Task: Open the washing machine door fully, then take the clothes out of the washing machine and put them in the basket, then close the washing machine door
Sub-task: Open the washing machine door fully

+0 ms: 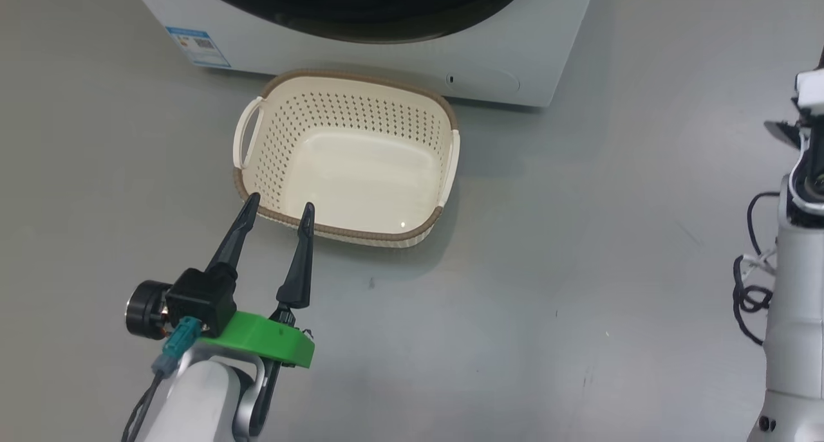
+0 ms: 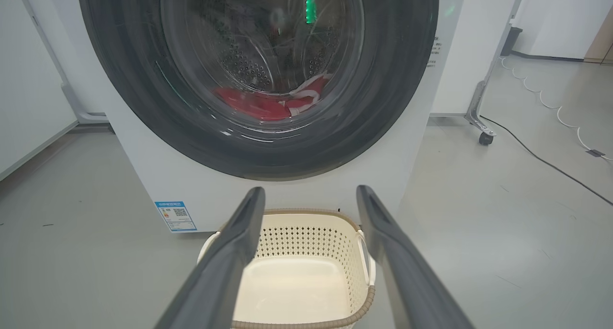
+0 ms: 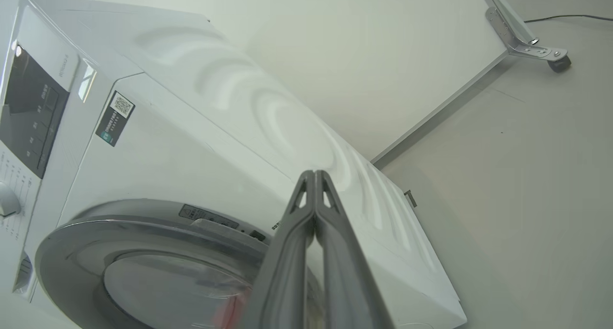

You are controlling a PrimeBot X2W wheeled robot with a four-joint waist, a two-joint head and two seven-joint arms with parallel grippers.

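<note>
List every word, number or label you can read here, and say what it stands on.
Nothing reads as words; all print is too small or blurred.
Blue label, low on the washing machine front: QR code, print too small.
Dark sticker by the control panel: QR code, print too small.
Control panel: markings blurred.
Strip label above the washing machine door: unreadable.
Small print beside the door: blurred.

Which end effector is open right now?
The left end effector, fingers spread wide, pointing toward the basket; the right end effector has fingers pressed together.
</note>
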